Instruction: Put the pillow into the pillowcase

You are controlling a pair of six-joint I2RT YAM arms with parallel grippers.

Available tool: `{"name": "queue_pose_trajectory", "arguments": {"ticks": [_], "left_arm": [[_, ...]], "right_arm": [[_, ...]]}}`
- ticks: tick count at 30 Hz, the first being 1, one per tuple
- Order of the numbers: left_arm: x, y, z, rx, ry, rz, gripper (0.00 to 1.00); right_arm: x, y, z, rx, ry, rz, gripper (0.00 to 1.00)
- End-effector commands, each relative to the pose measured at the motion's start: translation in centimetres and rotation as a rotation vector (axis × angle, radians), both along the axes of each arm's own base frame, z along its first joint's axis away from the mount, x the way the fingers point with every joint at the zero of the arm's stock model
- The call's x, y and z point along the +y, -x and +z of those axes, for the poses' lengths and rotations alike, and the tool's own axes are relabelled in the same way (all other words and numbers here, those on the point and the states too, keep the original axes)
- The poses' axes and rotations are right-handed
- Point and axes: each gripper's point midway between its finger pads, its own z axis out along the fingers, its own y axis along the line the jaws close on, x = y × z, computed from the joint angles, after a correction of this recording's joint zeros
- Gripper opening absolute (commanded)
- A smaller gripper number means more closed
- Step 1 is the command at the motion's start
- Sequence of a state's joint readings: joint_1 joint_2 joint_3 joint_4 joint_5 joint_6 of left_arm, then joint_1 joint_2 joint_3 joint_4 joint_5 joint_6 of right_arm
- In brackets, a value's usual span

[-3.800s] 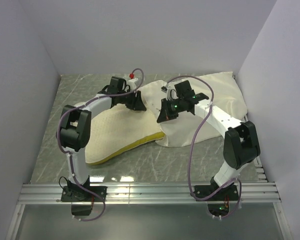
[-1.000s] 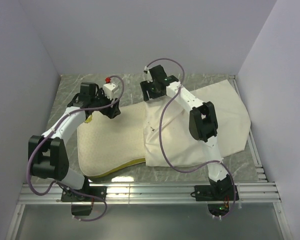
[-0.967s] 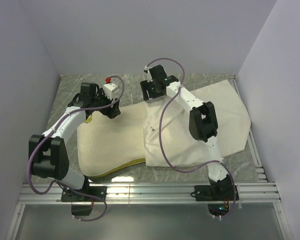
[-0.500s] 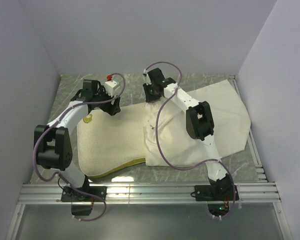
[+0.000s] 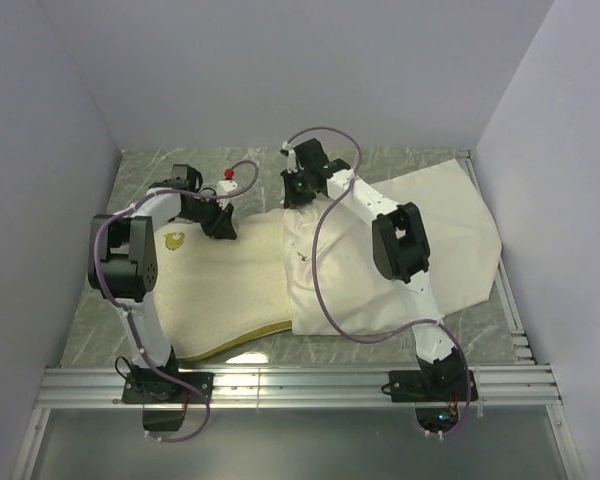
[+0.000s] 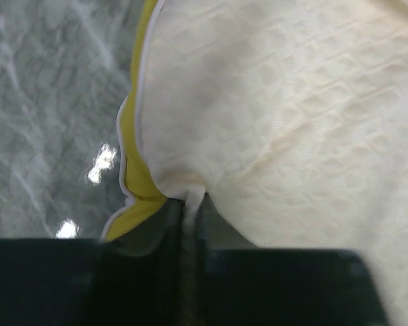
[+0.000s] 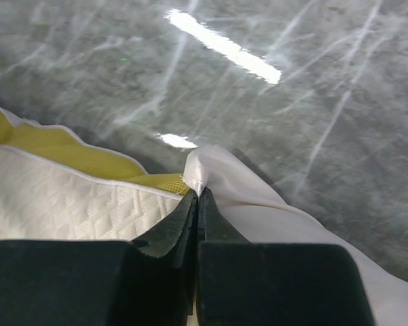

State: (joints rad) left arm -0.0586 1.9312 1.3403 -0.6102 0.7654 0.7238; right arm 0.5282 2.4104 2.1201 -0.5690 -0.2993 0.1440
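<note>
The pillow (image 5: 220, 290) lies left of centre on the marble table (image 5: 140, 175), its right end overlapped by the pillowcase (image 5: 450, 230). A second ago both grippers were apart. Now the left gripper (image 6: 188, 204) pinches the pillow's far yellow-banded edge, and the right gripper (image 7: 198, 193) clamps the pillowcase's far corner.

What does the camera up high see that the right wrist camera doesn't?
Only the top camera shows both whole arms, the left gripper at the far edge of the pillow, and the full spread of the pillowcase. Only the right wrist camera shows, close up, the right gripper pinched shut on a little fold of the pillowcase's edge, right beside the pillow's yellow band. Both show the pillow, the pillowcase and the marbled table.
</note>
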Motion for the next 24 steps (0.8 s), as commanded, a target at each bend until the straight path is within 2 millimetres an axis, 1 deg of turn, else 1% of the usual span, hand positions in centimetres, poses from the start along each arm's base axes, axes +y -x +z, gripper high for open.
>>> {"name": "queue_pose_trajectory", "arguments": {"ticks": [1,2,3,4,5,6,7,10,14,15,16,17,19,20,21,22,24], "left_arm": [[-3.0,0.3,3.3,-0.089,0.115,-0.133,0.08],[-3.6,0.4,5.0,-0.125,0.136,-0.146,0.03],[-4.1,0.3,6.1,-0.153,0.162,-0.158,0.00],[-5.0,0.7,7.3,-0.169,0.190,-0.183,0.00],[-5.6,0.7,9.1,-0.212,0.202,-0.208,0.00],[-6.0,1.2,9.7,-0.213,0.210,-0.227,0.00],[-6.9,1.6,11.2,-0.247,0.226,-0.258,0.00],[-8.1,2.2,13.3,-0.277,0.259,-0.272,0.00],[-9.0,2.9,15.3,-0.310,0.311,-0.271,0.00],[-9.2,3.0,15.8,-0.317,0.327,-0.269,0.00],[-9.4,3.0,16.8,-0.337,0.344,-0.259,0.00],[-9.4,3.2,16.7,-0.329,0.351,-0.251,0.00],[-9.3,3.5,16.6,-0.314,0.354,-0.225,0.00],[-9.1,3.8,15.7,-0.300,0.345,-0.217,0.00],[-8.6,3.4,15.2,-0.307,0.321,-0.189,0.00],[-7.2,2.7,15.3,-0.265,0.343,-0.101,0.00],[-5.1,1.6,14.4,-0.210,0.392,0.006,0.00]], "right_arm": [[4.7,3.0,7.9,-0.063,-0.169,0.113,0.00],[5.4,3.4,8.6,-0.070,-0.182,0.128,0.00],[5.8,3.8,8.9,-0.065,-0.194,0.142,0.00],[6.3,3.8,9.7,-0.071,-0.210,0.148,0.00],[6.9,4.3,9.8,-0.066,-0.219,0.162,0.00],[7.4,4.6,10.2,-0.059,-0.235,0.168,0.00],[7.8,4.7,10.9,-0.066,-0.248,0.177,0.00],[9.2,5.7,12.0,-0.067,-0.279,0.196,0.00],[10.7,7.3,14.2,-0.060,-0.346,0.218,0.00],[11.4,7.7,15.0,-0.060,-0.375,0.218,0.00],[11.8,7.8,15.6,-0.061,-0.394,0.215,0.00],[12.3,8.0,16.6,-0.070,-0.428,0.227,0.00],[13.2,8.5,17.7,-0.060,-0.476,0.220,0.00],[13.5,8.2,18.8,-0.088,-0.508,0.221,0.00],[13.6,7.9,19.1,-0.087,-0.526,0.204,0.00],[13.9,7.7,19.5,-0.099,-0.537,0.204,0.00],[14.2,6.9,19.3,-0.125,-0.537,0.197,0.00]]}}
